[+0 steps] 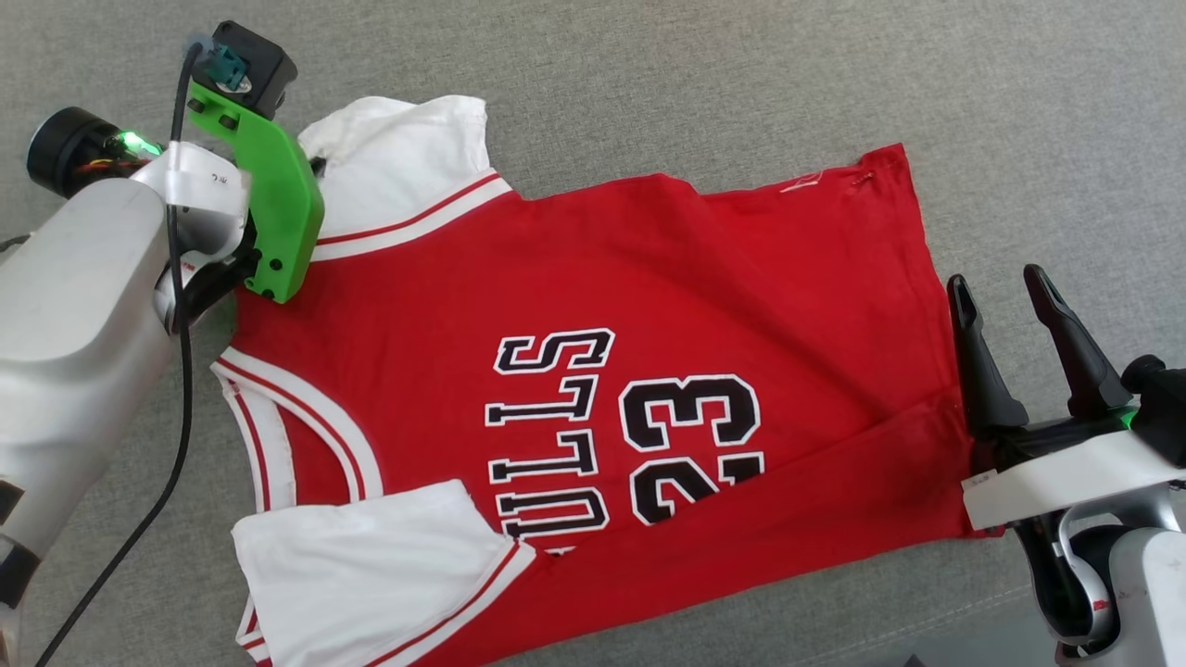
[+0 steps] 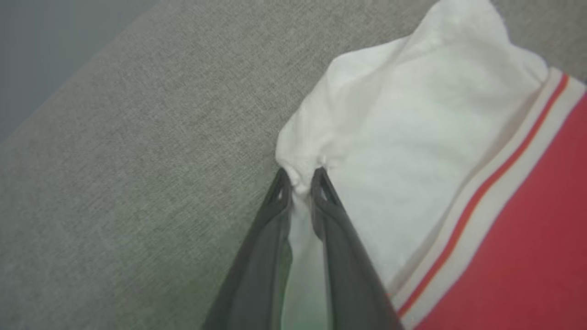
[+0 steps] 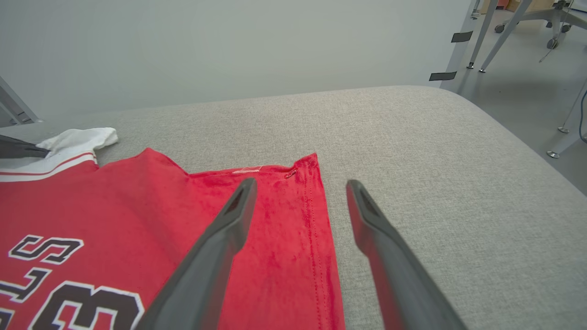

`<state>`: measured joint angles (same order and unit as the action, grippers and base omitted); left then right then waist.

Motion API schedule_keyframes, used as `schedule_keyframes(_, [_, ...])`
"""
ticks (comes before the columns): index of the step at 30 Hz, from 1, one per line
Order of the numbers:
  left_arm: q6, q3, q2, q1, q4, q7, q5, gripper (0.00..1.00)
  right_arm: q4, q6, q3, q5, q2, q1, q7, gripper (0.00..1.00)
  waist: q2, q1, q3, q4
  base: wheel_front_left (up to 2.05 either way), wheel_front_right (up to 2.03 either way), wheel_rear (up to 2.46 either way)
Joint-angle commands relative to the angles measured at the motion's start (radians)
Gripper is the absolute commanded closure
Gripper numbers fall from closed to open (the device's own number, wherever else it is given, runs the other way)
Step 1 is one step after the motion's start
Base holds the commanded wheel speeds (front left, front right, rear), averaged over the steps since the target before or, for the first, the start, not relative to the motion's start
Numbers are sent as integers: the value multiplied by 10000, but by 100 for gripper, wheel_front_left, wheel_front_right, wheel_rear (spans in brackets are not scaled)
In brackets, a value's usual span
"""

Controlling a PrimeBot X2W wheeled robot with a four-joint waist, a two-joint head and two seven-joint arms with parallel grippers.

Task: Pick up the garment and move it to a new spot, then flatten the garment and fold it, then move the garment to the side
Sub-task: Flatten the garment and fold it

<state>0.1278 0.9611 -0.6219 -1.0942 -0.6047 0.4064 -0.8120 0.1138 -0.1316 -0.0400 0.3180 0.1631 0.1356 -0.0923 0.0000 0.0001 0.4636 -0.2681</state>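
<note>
The garment [image 1: 602,278] lies spread face up on the grey cloth surface, red with a black "BULLS 23" print, its near edge folded over. My left gripper [image 2: 300,183] is shut on the edge of the far white sleeve [image 2: 412,137], with a bunch of cloth pinched between its tips. In the head view the green mount [image 1: 278,204] on that wrist covers this grip. My right gripper [image 1: 998,278] stands open at the garment's hem [image 3: 316,220]; one finger hovers over the red cloth, the other over bare surface, with nothing between them.
The grey padded surface [image 1: 741,74] reaches past the garment on the far side and on the right. Its rounded edge [image 3: 527,151] drops to a floor with metal table legs [image 3: 564,137]. A pale wall [image 3: 229,46] stands behind.
</note>
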Motion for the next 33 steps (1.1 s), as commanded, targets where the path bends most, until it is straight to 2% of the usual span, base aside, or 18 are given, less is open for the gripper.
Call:
schedule_keyframes(1, [28, 125, 49, -49, -166, -173, -161, 100, -31, 9, 37, -64, 22, 203, 46, 0, 0, -1, -87, 50, 0, 0, 0])
schedule_keyframes(6, [28, 233, 135, -93, -262, -905, -540, 100, -62, 9, 222, -122, 225, 101, 322, 0, 0, -1, -477, 227, 0, 0, 0])
schedule_keyframes(10, [28, 292, 216, -23, -87, -1488, -772, 100, 38, 9, 290, -114, 631, 72, 895, 0, 0, -1, -883, 520, 0, 0, 0])
schedule_keyframes(12, [28, 347, 233, 42, 81, -1704, -846, 100, 79, 9, 295, -54, 916, 109, 1386, 0, 0, -1, -1044, 715, 0, 0, 0])
schedule_keyframes(17, [-28, 355, 233, 254, 951, -2230, -895, 100, 119, 9, 253, 404, 1962, 686, 3570, 0, 0, -1, -1245, 1350, 0, 0, 0])
schedule_keyframes(20, [-248, 351, 192, 396, 1667, -2325, -859, 100, -127, 9, 125, 780, 2514, 1220, 5085, 0, 0, -1, -1167, 1660, 0, 0, 0])
schedule_keyframes(24, [-634, 370, 43, 585, 2738, -2339, -755, 100, -758, 9, -65, 1261, 3070, 2149, 6569, 0, 0, -1, -944, 2011, 0, 0, 0])
schedule_keyframes(28, [-1022, 403, -83, 791, 3743, -2326, -653, 100, -1721, 9, -198, 1464, 3409, 3075, 7452, 0, 0, -1, -715, 2324, 0, 0, 0])
schedule_keyframes(33, [-1387, 454, -193, 1000, 4703, -2283, -567, 100, -2820, 9, -516, 1415, 3658, 3900, 7898, 0, 0, -1, -516, 2623, 0, 0, 0])
